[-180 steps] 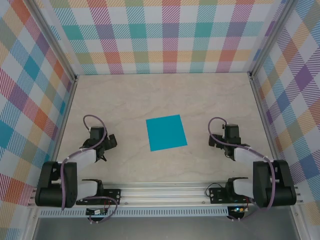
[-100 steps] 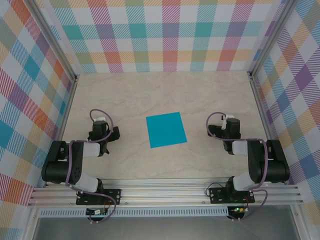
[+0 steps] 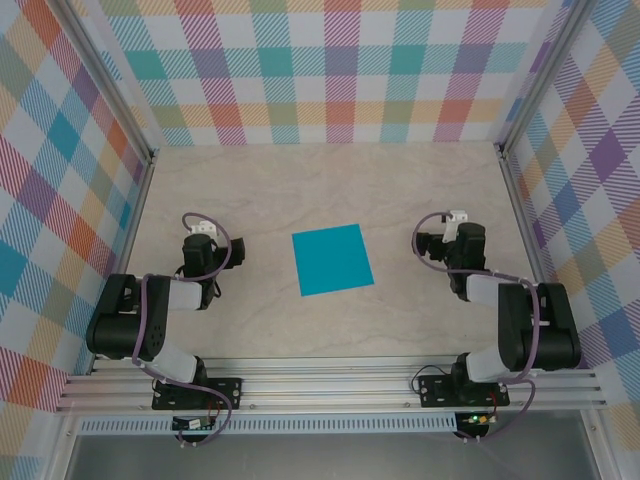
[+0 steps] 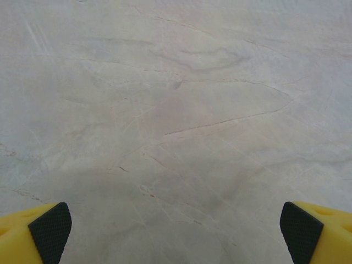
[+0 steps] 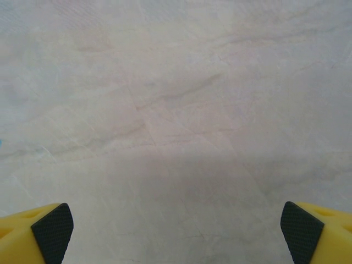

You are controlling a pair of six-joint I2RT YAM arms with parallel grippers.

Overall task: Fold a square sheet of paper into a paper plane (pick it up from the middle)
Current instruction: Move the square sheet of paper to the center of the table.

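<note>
The square sheet of paper (image 3: 333, 261) is a flat teal square lying on the marble table (image 3: 330, 190), slightly turned, midway between the arms. No paper plane shape is in view. My left gripper (image 3: 206, 258) hangs to the left of the sheet, well apart from it. In the left wrist view it (image 4: 176, 234) is open over bare table, with its yellow fingers (image 4: 47, 234) at the bottom corners. My right gripper (image 3: 450, 248) hangs to the right of the sheet, also apart, and it (image 5: 176, 234) is open with nothing between its black pads (image 5: 301, 231).
Plaid walls (image 3: 340, 70) close in the table at the back and on both sides. An aluminium rail (image 3: 330, 385) with the two arm bases runs along the near edge. Bare marble lies around the sheet.
Both arms have lifted from their folded rest and swung their grippers forward, away from the rail, now pointing nearer level than straight down. The sheet has not moved.
</note>
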